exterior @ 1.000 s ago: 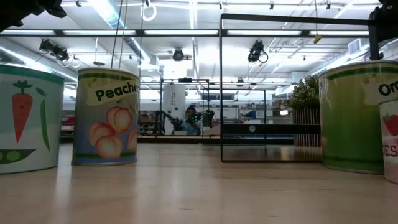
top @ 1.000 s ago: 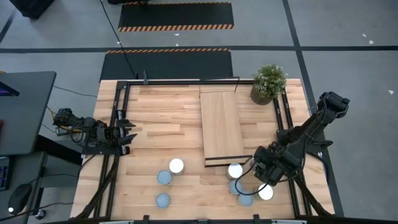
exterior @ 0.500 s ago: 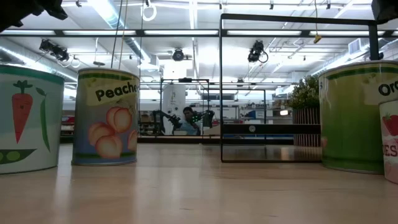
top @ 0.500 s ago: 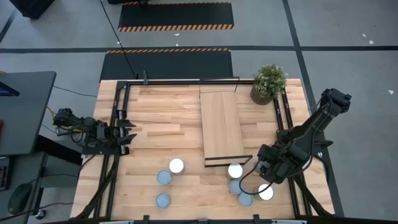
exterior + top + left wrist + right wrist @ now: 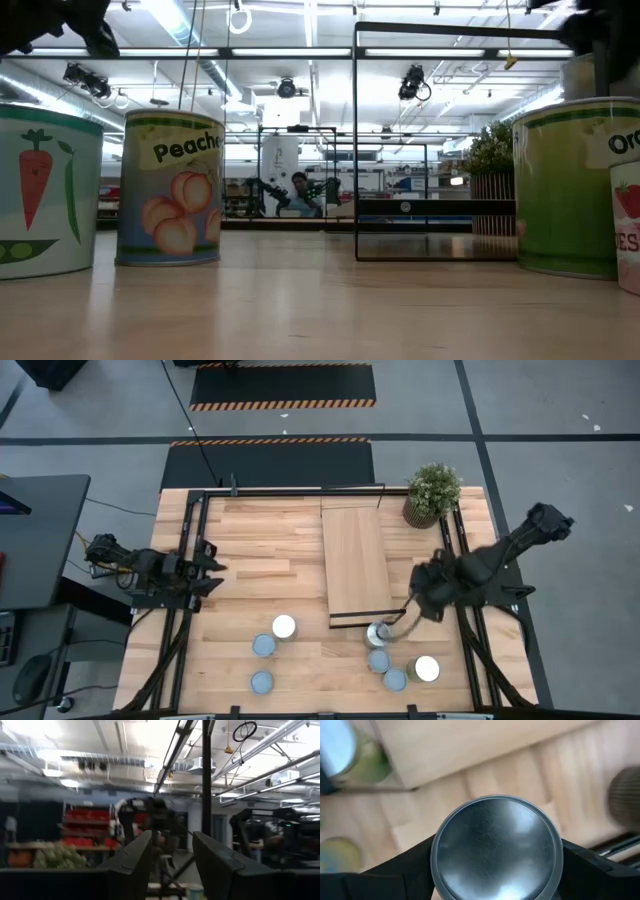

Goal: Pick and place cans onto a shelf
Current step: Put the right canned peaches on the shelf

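My right gripper (image 5: 425,598) is beside the right side of the light-wood shelf (image 5: 355,560) and is shut on a silver-topped can (image 5: 496,845). In the high view the gripper hides this can. Four more cans stand on their bases near the shelf's dark front edge, the nearest (image 5: 378,632) just in front of it. Three cans (image 5: 272,645) stand at the near left. My left gripper (image 5: 207,565) is open and empty at the table's left edge; the gap between its fingers shows in the left wrist view (image 5: 172,865). My right gripper pinches the can's round side wall (image 5: 436,870) between its two fingers, one on each side just below the rim. The fingers come from above, pointing down. The can is upright, its top facing the wrist camera, lifted above the tabletop.
A potted plant (image 5: 432,492) stands at the far right corner, behind the shelf. The shelf's black wire frame (image 5: 355,140) rises above the board. In the low view the large carrot (image 5: 40,190), peach (image 5: 170,185) and green (image 5: 575,185) cans stand close in front.
My right gripper has gone from over the near right cans toward the table's far edge, to beside the shelf's right side. The four cans on the table there have stayed in place. My left gripper has turned, staying nearly in place.
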Robot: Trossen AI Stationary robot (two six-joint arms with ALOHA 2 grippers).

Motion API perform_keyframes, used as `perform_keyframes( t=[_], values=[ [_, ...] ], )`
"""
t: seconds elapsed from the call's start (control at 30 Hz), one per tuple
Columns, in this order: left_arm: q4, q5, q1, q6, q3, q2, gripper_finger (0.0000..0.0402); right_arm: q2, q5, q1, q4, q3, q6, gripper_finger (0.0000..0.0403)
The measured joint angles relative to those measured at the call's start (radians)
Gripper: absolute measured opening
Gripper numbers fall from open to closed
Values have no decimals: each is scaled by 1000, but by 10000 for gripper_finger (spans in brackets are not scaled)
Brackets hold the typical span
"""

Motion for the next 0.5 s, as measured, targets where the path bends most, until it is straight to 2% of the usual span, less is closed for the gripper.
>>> perform_keyframes(
  t=[0.13, 0.27, 0.5],
  values=[
    [-36, 0, 0, -76, 0, 0, 149, -26, 21, -180, 60, 2, -265, 325],
    [-36, 0, 0, -82, 0, 0, 149, -8, -2, -377, 154, 2, -523, 325],
    [-36, 0, 0, -82, 0, 0, 149, 98, -144, -637, 421, 2, -875, 325]
  ],
)
